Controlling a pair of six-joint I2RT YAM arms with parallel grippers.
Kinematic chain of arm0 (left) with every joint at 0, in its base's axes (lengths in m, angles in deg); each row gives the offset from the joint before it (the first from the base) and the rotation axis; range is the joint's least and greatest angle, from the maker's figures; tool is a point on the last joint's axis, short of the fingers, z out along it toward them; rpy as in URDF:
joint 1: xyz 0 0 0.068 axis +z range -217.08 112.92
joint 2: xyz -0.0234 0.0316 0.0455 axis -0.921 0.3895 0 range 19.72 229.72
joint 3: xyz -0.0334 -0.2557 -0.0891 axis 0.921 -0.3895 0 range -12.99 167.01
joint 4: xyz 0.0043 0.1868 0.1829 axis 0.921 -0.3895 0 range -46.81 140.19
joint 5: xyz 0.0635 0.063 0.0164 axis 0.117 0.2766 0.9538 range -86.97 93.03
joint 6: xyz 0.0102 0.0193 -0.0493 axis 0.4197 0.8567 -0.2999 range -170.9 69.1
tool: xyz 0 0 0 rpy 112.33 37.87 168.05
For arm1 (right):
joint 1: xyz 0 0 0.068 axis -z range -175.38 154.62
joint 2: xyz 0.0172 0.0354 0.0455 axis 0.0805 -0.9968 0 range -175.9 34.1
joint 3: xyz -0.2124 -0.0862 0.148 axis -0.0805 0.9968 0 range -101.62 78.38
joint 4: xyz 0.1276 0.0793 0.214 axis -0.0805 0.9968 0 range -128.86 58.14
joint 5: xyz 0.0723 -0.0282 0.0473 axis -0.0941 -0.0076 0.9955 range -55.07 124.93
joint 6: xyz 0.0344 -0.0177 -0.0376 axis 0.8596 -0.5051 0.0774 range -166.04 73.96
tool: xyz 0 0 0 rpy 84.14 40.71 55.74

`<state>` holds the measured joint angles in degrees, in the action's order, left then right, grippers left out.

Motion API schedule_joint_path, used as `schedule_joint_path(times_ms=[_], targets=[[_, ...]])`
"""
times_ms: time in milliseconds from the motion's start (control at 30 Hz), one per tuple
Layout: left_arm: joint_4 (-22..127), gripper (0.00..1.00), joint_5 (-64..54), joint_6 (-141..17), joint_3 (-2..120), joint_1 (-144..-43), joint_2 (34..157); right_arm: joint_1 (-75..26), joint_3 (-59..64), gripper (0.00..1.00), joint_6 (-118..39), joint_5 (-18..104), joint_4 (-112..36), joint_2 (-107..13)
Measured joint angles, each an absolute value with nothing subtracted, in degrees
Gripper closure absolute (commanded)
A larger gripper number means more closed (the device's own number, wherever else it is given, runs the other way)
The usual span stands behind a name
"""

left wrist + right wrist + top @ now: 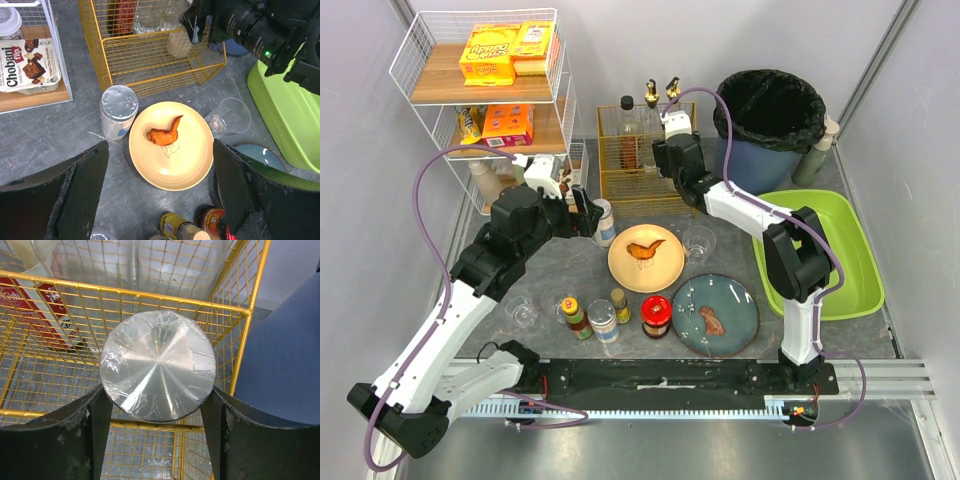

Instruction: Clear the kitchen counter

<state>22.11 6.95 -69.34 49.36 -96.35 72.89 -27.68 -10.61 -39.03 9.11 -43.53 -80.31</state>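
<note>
Silver-lidded jar (157, 371) lies on its side before the opening right gripper (156, 390), centre of the right wrist view, in the yellow basket (150, 298). The left gripper (160, 146) hangs wide open above the yellow plate (172, 160), mid-frame on the dark grey kitchen counter (582, 268); the left arm looks nearer it.

Blue plate (262, 155) mostly hidden behind finger (250, 200) of left tool (160, 145); spice jars (175, 225) cut off at btm edge; yogurt pack (27, 62) cropped at left; red-label bottle (45, 310) blurred behind wire
</note>
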Motion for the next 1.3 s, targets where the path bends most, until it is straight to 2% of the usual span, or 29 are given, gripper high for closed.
schedule_joint_path(times_ms=[67, 100, 433, 667, 800, 1000, 1300], targets=[[22.1, 0.1, 7.0, -69.3, 49.3, -96.4, 73.0, -27.7, -10.6, 0.05, -38.7, 9.0, -43.5, -80.3], [22.1, 0.1, 7.0, -69.3, 49.2, -96.4, 73.0, -27.7, -10.6, 0.02, -38.5, 9.0, -43.6, -80.3], [22.0, 0.09, 7.5, -69.3, 49.2, -96.4, 72.6, -27.8, -10.6, 0.02, -38.8, 12.3, -41.7, -73.2], [22.1, 0.1, 10.8, -69.3, 46.9, -96.4, 68.6, -29.4, -6.8, 0.02, -41.3, 22.9, -40.8, -61.9], [24.7, 0.1, 12.8, -69.2, 40.8, -96.4, 62.4, -34.4, -2.5, 0.02, -41.5, 28.0, -41.6, -57.9], [27.7, 0.1, 13.7, -68.6, 35.0, -96.4, 56.8, -42.3, 1.6, 0.02, -39.5, 31.7, -41.8, -60.0], [29.6, 0.1, 16.8, -67.9, 34.5, -96.4, 55.2, -46.5, 1.4, 0.02, -37.7, 31.0, -41.4, -70.3]])
